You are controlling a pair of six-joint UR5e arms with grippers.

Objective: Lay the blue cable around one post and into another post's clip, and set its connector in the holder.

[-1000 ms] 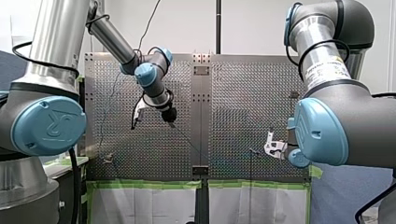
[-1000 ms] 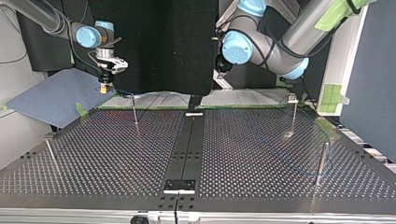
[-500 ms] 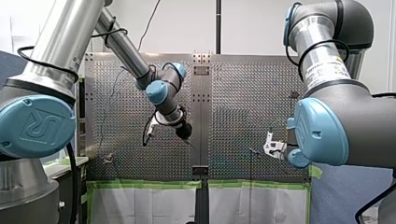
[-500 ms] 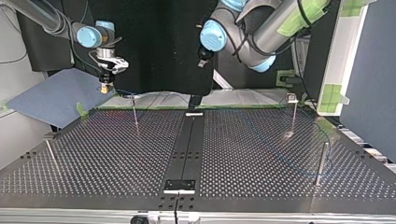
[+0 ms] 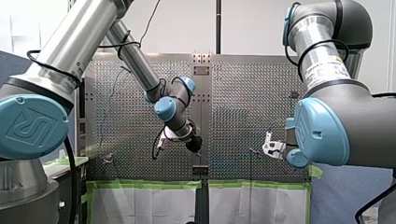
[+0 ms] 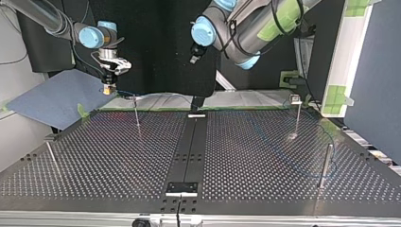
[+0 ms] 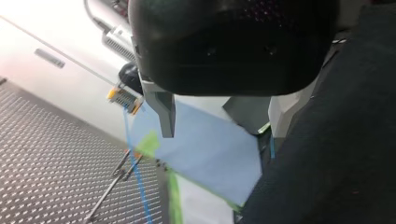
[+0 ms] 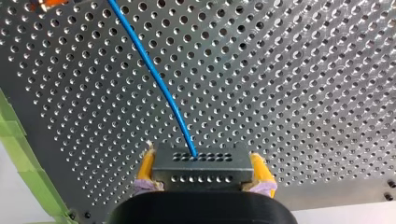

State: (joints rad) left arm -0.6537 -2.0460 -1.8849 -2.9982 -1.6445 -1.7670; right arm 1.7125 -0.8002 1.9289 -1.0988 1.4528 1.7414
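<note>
My right gripper [image 8: 201, 159] is shut, its yellow pads [image 8: 145, 167] clamping a dark grey connector block [image 8: 201, 171]. The blue cable [image 8: 154, 77] runs out of the block over the perforated plate. In the top view this gripper [image 6: 108, 88] hangs above the far left corner, beside a thin post [image 6: 136, 113]. The cable [image 6: 302, 171] lies faintly across the plate's right side near a post [image 6: 325, 164]. My left gripper [image 5: 196, 146] hovers open and empty near the plate's middle strip. Both of its metal fingers [image 7: 166, 115] show in the left wrist view.
Another clip-topped post [image 6: 296, 116] stands at the top view's far right, and a short post [image 6: 51, 155] at its left edge. A black bracket [image 6: 182, 187] sits on the centre strip near the front edge. Green tape [image 5: 140, 185] lines the plate's border.
My left arm has swung toward the front view's right and lower, to near the centre strip; in the top view it moved left. My right arm has barely moved and keeps its grip.
</note>
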